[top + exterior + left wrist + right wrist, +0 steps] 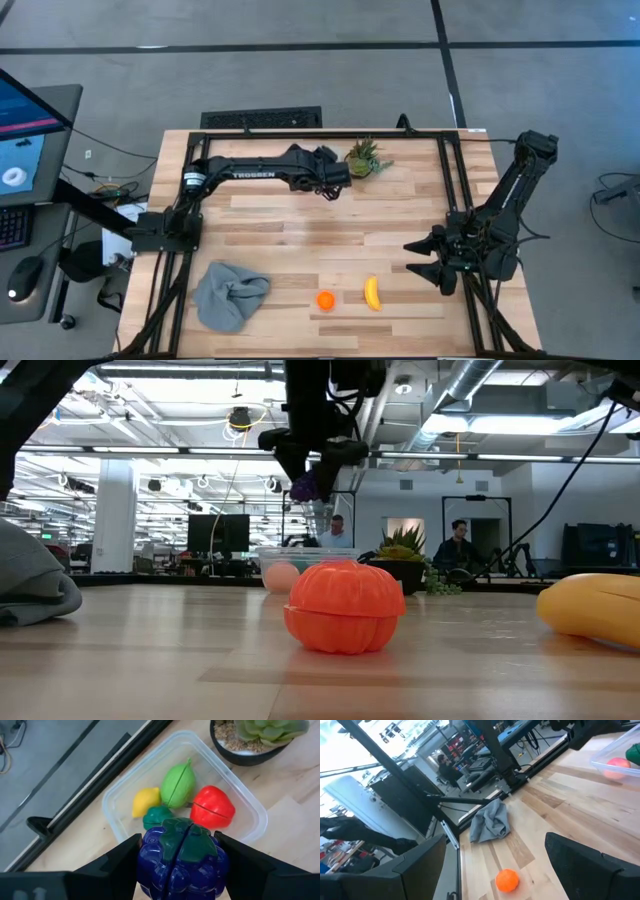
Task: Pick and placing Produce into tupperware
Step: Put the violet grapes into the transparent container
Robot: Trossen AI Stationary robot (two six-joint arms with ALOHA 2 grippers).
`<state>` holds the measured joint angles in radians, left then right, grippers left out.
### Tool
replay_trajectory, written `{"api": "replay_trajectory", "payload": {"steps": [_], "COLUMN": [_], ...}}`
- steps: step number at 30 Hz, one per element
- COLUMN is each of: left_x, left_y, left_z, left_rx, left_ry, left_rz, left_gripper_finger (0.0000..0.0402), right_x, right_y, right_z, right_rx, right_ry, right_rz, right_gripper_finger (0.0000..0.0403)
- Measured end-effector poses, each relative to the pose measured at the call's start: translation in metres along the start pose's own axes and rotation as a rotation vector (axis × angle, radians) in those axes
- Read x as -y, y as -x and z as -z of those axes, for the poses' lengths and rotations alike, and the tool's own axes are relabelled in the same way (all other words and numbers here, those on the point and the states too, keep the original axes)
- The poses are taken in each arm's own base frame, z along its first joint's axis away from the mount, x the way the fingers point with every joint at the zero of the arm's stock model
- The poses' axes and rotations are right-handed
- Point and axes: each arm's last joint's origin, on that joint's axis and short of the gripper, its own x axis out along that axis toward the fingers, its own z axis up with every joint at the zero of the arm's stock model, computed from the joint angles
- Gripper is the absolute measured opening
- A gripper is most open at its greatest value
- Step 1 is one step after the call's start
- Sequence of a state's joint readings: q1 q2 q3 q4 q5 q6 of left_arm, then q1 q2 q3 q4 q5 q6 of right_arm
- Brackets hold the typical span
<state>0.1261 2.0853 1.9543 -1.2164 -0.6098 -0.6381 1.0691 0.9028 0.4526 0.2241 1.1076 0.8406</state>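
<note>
Risk: grapes (182, 857), pinched in my left claw (181, 865), could bounce off crowded tupperware (120, 795).
Right claw (428, 262): spread, idle.

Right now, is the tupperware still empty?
No. The left wrist view shows the tupperware already holding a yellow lemon, a green fruit and a red one, with the left gripper holding blue grapes above it.

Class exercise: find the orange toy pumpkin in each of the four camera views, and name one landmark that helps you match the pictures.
High view: the orange pumpkin lies near the table's front edge, between the grey cloth and the banana.
Low view: centre foreground, largest thing in the picture.
Left wrist view: not in it.
Right wrist view: bottom centre, on the wood.
Shared landmark: the grey cloth, beside the pumpkin in three views.
</note>
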Motion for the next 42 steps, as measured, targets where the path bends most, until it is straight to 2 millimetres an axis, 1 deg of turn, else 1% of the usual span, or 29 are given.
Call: {"api": "replay_trajectory", "payload": {"steps": [7,11,16,21,25,30,39,42], "left_x": [0.002,0.003,0.005,0.005,0.004,0.007,0.022,0.023], "left_y": [-0.006,-0.002,0.022,0.042,0.054,0.070,0.100,0.106], "left_z": [0.002,-0.002,-0.008,-0.009,-0.007,-0.004,-0.006,-0.007], "left_rx": [0.005,0.043,0.146,0.212,0.241,0.281,0.439,0.473], "left_ry": [-0.004,0.007,0.053,0.060,0.043,0.038,-0.040,-0.071], "left_rz": [-0.003,0.031,0.128,0.173,0.187,0.228,0.378,0.425], "left_gripper_finger": [0.0226,0.0226,0.0226,0.0226,0.0226,0.0226,0.0226,0.0226], "right_x": [0.000,0.000,0.001,0.002,0.002,0.002,0.002,0.002], "right_y": [0.000,0.000,0.000,0.000,0.000,0.000,0.000,0.000], "right_z": [0.000,0.000,0.001,0.002,0.002,0.002,0.002,0.002], "right_rx": [-0.001,-0.002,-0.006,-0.010,-0.015,-0.016,-0.019,-0.021], "right_ry": [0.001,0.006,0.020,0.031,0.036,0.036,0.036,0.035], "right_rz": [0.000,0.002,0.007,0.010,0.010,0.009,0.006,0.004], "right_gripper_finger": [0.0363,0.0363,0.0363,0.0363,0.0363,0.0363,0.0363,0.0363]}}
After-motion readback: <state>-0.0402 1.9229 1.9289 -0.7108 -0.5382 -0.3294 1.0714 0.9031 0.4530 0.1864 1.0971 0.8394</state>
